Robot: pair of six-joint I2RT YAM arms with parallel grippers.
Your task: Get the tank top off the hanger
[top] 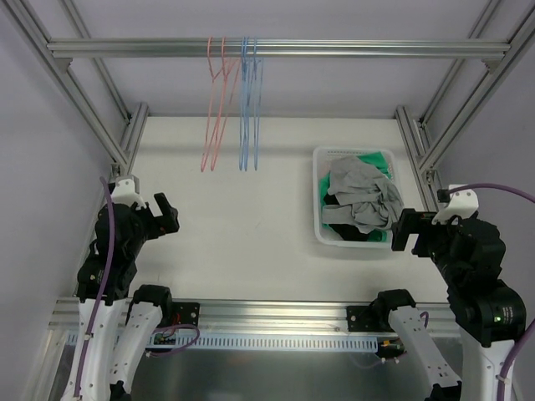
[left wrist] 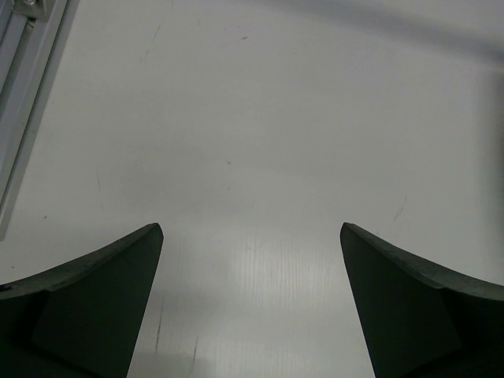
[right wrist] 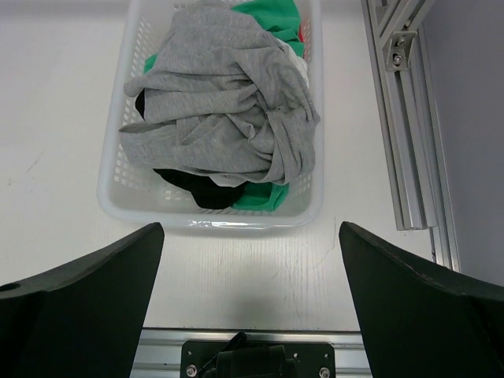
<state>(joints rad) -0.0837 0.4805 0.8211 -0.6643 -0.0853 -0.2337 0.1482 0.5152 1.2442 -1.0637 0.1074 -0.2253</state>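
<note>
Bare pink hangers (top: pixel 216 104) and bare blue hangers (top: pixel 249 104) hang from the top rail; no garment is on them. A crumpled grey tank top (top: pixel 361 199) lies on top of green and black clothes in a white basket (top: pixel 318 200), also in the right wrist view (right wrist: pixel 224 102). My left gripper (top: pixel 167 213) is open and empty above the bare table (left wrist: pixel 250 228). My right gripper (top: pixel 405 231) is open and empty just near of the basket's front rim (right wrist: pixel 213 220).
Aluminium frame posts stand at the back left (top: pixel 134 134) and back right (top: pixel 415 138) of the white table. The frame rail (right wrist: pixel 405 118) runs right of the basket. The near table edge carries the arm mounts (right wrist: pixel 252 358).
</note>
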